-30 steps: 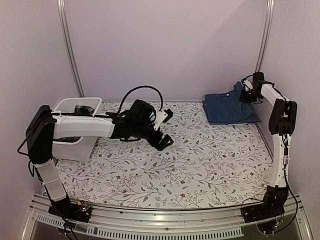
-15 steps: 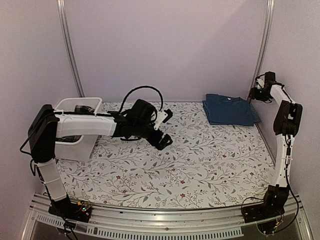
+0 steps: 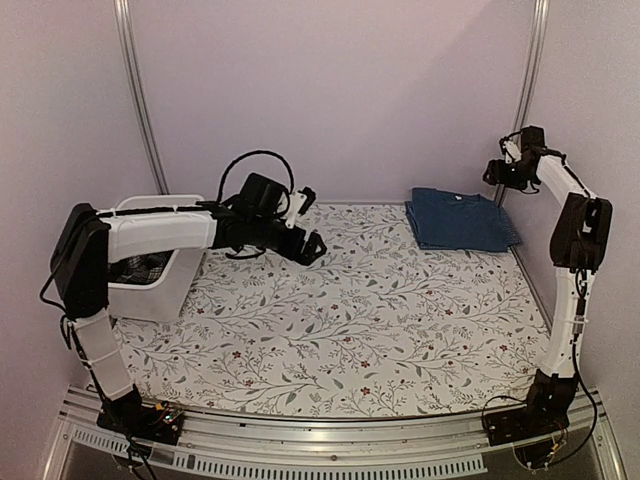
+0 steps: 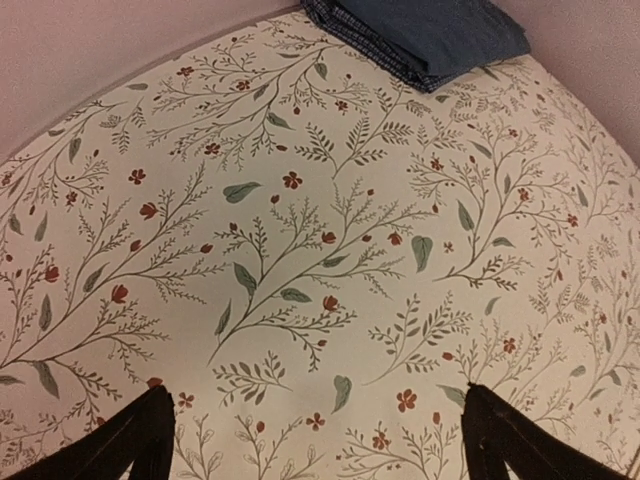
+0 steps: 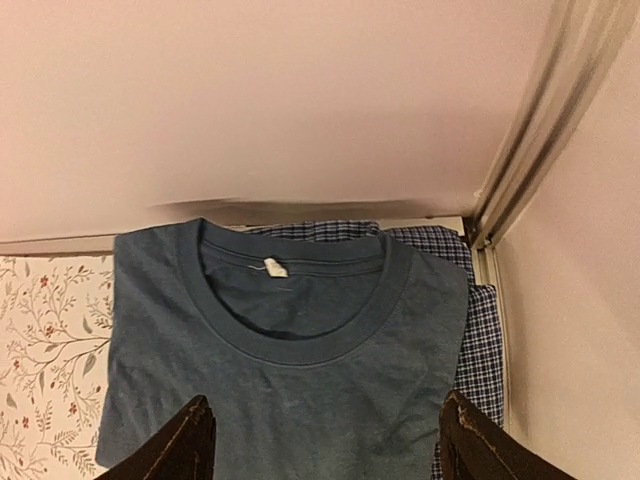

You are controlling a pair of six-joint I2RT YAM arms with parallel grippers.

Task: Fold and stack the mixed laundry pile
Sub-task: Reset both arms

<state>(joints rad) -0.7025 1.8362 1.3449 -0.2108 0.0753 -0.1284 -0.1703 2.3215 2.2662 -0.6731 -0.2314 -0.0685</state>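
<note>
**Shirts stacked, far right corner**

A plain dark blue cloth T-shirt [image 5: 290,350] lies folded on a blue-and-white small-check shirt [image 5: 482,330] at the far right corner of the table [image 3: 380,330]. The right gripper [image 3: 497,172] hovers above it, released. The left gripper [image 4: 315,440] hangs spread and empty.

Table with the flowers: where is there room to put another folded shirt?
The middle and front of the flowery tablecloth is bare, from the white tub on the left to the right edge. The back right corner is crowded: a folded blue T-shirt lies on a checked shirt. The left gripper hangs open near the tub.
</note>
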